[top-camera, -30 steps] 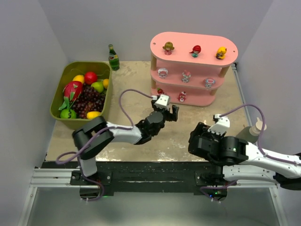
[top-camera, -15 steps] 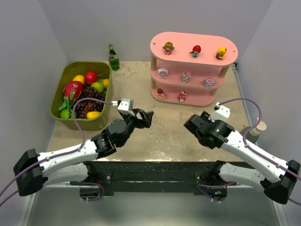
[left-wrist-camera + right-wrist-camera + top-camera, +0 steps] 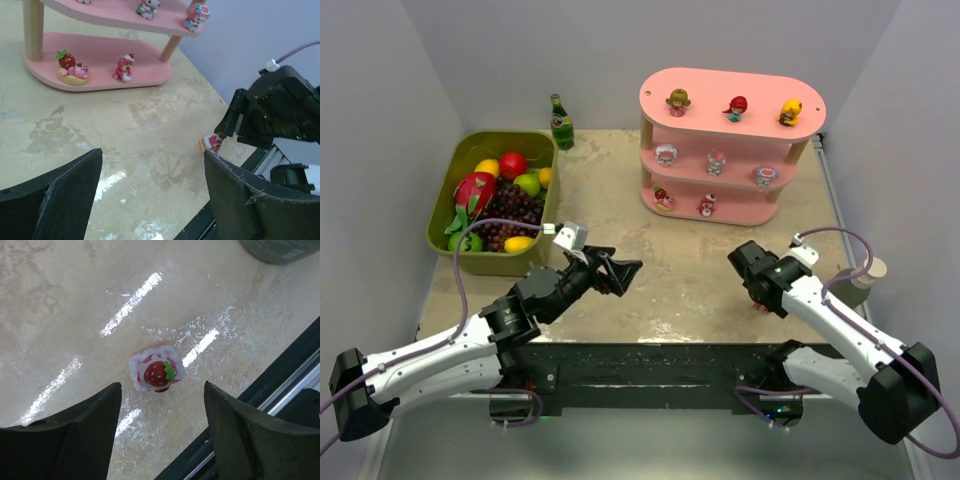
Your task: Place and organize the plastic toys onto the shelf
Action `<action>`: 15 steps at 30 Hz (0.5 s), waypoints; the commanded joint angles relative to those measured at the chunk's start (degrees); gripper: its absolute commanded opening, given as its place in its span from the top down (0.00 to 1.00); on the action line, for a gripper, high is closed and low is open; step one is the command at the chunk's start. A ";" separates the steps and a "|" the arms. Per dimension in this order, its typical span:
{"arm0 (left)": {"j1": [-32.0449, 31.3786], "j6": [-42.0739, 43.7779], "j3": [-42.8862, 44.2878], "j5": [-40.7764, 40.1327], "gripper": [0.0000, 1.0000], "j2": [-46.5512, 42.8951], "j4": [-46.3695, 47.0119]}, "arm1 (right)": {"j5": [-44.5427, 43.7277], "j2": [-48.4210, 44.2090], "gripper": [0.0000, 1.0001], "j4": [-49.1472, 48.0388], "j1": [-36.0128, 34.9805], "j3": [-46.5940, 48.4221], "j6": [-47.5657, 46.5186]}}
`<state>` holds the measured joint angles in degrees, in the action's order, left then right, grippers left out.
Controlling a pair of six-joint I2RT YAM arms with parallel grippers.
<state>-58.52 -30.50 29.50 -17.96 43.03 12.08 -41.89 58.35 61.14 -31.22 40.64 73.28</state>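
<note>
A tiny strawberry-topped figurine (image 3: 156, 374) stands on the bench (image 3: 60, 300) by its near right edge, under the spread right fingers (image 3: 75, 430), light, hard and likely slippery, best pinched across its white frilled base; the left fingers (image 3: 50, 190) hang spread, empty.

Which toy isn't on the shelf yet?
The strawberry-topped figurine on the table beneath the open right gripper; the other eight sit on the shelf.
</note>
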 commanded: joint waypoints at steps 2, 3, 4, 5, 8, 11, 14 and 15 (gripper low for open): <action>0.07 -0.17 0.65 4.51 0.13 -3.21 -5.91 | 3.30 2.29 0.30 -8.76 3.71 -1.54 -3.49; 0.07 0.18 0.56 4.25 0.12 -3.65 -6.53 | 3.30 2.73 0.30 -9.72 3.71 -1.44 -3.66; 0.07 0.44 0.39 4.16 0.12 -4.43 -7.15 | 3.39 3.52 0.30 -10.51 4.06 -1.44 -3.93; 0.07 0.70 0.39 4.16 0.12 -4.70 -8.11 | 3.83 4.14 0.30 -11.13 4.33 -1.44 -4.19; 0.16 1.50 0.21 3.37 0.11 -5.76 -9.78 | 4.01 6.59 0.32 -12.98 4.59 -1.44 -4.63; 0.07 1.67 -0.23 2.58 0.11 -6.55 -10.06 | 3.22 7.66 0.36 -13.51 4.94 -1.44 -4.54; 0.07 1.59 -1.28 2.75 0.10 -6.73 -9.09 | 3.39 7.74 0.42 -14.56 5.56 -1.88 -5.07; 0.07 1.67 -1.54 2.66 0.10 -6.55 -8.91 | 3.39 7.83 0.43 -14.82 5.91 -1.97 -5.25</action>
<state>-58.52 -30.22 29.10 -15.03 36.82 2.26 -37.91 66.26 49.41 -26.22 38.85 68.66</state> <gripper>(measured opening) 0.893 0.595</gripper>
